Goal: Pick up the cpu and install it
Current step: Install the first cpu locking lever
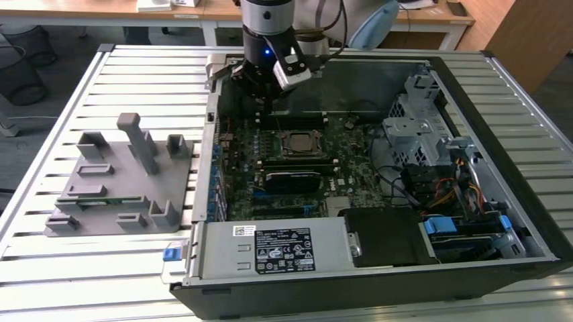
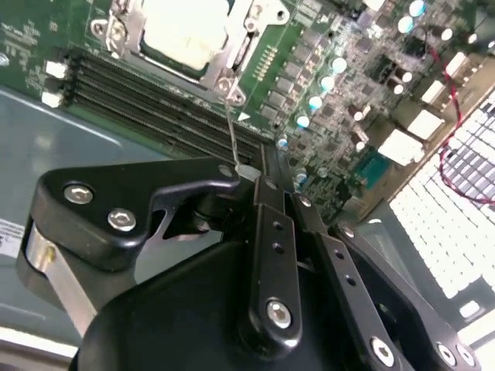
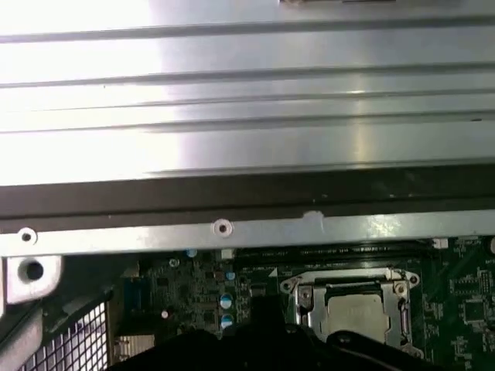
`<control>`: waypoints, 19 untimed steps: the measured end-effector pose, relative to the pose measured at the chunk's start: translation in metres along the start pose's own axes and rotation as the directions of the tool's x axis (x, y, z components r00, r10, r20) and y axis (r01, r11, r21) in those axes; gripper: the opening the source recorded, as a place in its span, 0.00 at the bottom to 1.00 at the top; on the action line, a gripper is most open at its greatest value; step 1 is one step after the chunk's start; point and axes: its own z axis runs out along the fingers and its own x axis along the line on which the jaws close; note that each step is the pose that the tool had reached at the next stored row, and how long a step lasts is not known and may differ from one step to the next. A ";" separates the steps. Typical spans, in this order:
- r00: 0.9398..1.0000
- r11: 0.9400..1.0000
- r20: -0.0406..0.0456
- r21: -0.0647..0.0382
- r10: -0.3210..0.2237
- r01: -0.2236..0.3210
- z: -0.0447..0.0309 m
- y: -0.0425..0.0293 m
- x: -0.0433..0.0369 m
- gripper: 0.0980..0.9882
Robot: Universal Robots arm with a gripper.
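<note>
The cpu (image 1: 298,142) lies flat inside the metal socket frame on the motherboard of the open computer case (image 1: 514,201). Its pale silver top shows in both wrist views (image 2: 182,31) (image 3: 357,313). My gripper (image 1: 268,106) hangs inside the case beside the socket, over the black memory slots (image 2: 155,100). Its black fingers (image 2: 272,232) are shut together. The socket's thin wire lever (image 2: 231,131) stands up, and its tip touches the side of my fingertips (image 2: 267,176). Nothing is held between the fingers.
A grey plastic holder block (image 1: 121,181) with upright posts stands on the slatted table (image 1: 54,268) at the exterior view's left, a green memory stick (image 1: 98,200) lying in it. In the case are the power supply (image 1: 273,248), a drive cage (image 1: 417,127) and cables (image 1: 447,194).
</note>
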 end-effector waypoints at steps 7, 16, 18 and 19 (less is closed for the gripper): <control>1.000 1.000 -0.001 0.000 0.000 0.000 0.0006 0.0018 -0.0263 0.01; 1.000 0.999 -0.006 -0.051 0.000 -0.001 0.0026 0.0001 -0.0416 0.01; 1.000 0.999 -0.006 -0.053 0.000 0.000 0.0037 -0.0003 -0.0422 0.01; 1.000 0.999 -0.006 -0.052 0.000 0.000 0.0040 -0.0003 -0.0429 0.01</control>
